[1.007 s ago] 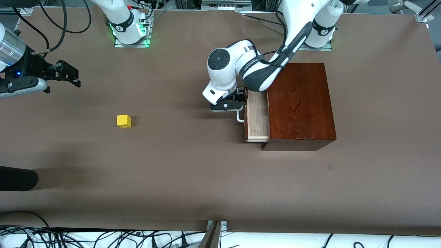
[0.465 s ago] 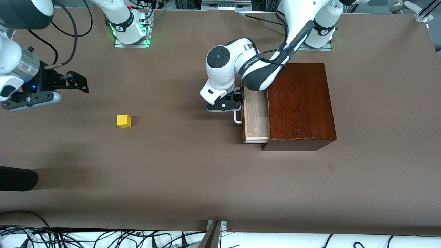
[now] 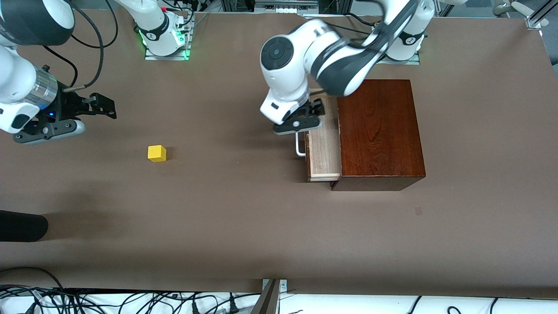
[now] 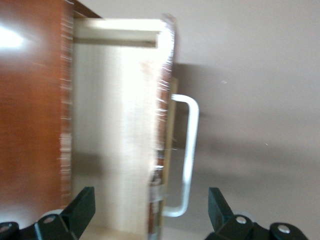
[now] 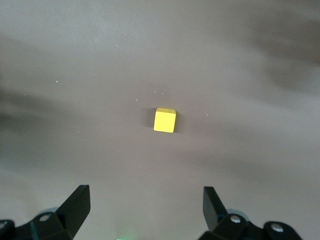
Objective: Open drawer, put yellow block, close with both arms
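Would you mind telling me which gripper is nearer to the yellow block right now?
Right. The right gripper, open, hangs over bare table near the yellow block, toward the right arm's end. The left gripper, open, is over the drawer, well away from the block.

Box (image 3: 381,131): dark reddish wood, glossy, grain showing.
Drawer (image 3: 324,150): pale bare wood, matt.
Handle (image 4: 187,155): white, smooth, slight sheen.
Yellow block (image 3: 156,153): smooth, plain faces.
Table (image 3: 218,209): brown matt covering.
Arms (image 3: 305,52): glossy white shells.
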### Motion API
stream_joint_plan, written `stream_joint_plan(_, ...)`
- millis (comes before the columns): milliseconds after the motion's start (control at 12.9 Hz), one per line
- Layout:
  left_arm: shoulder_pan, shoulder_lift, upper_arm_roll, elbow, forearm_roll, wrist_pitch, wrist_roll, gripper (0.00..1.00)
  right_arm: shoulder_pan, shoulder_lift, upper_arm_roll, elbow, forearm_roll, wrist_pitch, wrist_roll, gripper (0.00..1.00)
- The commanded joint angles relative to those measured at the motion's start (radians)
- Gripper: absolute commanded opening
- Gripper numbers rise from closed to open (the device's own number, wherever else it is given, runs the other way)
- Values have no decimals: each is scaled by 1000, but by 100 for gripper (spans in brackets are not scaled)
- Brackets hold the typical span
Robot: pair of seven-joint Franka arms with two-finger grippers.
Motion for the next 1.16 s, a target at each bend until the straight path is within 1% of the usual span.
stream_joint_plan(0, 112, -56, 0, 47, -4, -83, 156, 100, 1, -5, 6, -112, 3, 127, -16, 100)
stream_joint_plan(155, 217, -107, 0, 47, -13, -113, 305, 100, 2, 4, 7, -160, 3, 184, 2, 100)
stream_joint_plan(232, 277, -128, -3, 47, -17, -132, 374, 100, 2, 7, 7, -207, 5, 237, 2, 100)
stream_joint_plan(387, 397, -141, -3, 47, -24, -138, 516, 100, 2, 7, 9, -301, 5, 342, 8, 100)
stream_joint_plan(542, 506, -197, 1, 25, -114, -127, 676, 100, 2, 21, 9, -382, 6, 452, 10, 100)
stream_joint_plan(620, 535, -257, 17, -41, -163, -124, 756, 100, 2, 26, 9, -419, 6, 512, 10, 100)
stream_joint_plan(697, 522, -332, 88, -115, -166, -95, 823, 100, 2, 41, 9, -450, 6, 566, 10, 100)
stream_joint_plan(775, 507, -401, 159, -199, -174, -37, 891, 100, 2, 59, 9, -473, 8, 615, 10, 100)
stream_joint_plan(852, 491, -461, 205, -264, -191, -2, 961, 100, 2, 76, 9, -494, 11, 662, 10, 100)
stream_joint_plan(930, 479, -501, 253, -304, -205, 14, 1011, 100, 2, 88, 9, -525, 14, 714, 10, 100)
stream_joint_plan(1007, 436, -527, 309, -336, -214, 15, 1042, 100, 2, 95, 9, -565, 15, 780, 10, 100)
stream_joint_plan(1085, 375, -535, 386, -344, -215, 14, 1065, 100, 2, 104, 9, -594, 15, 828, 10, 100)
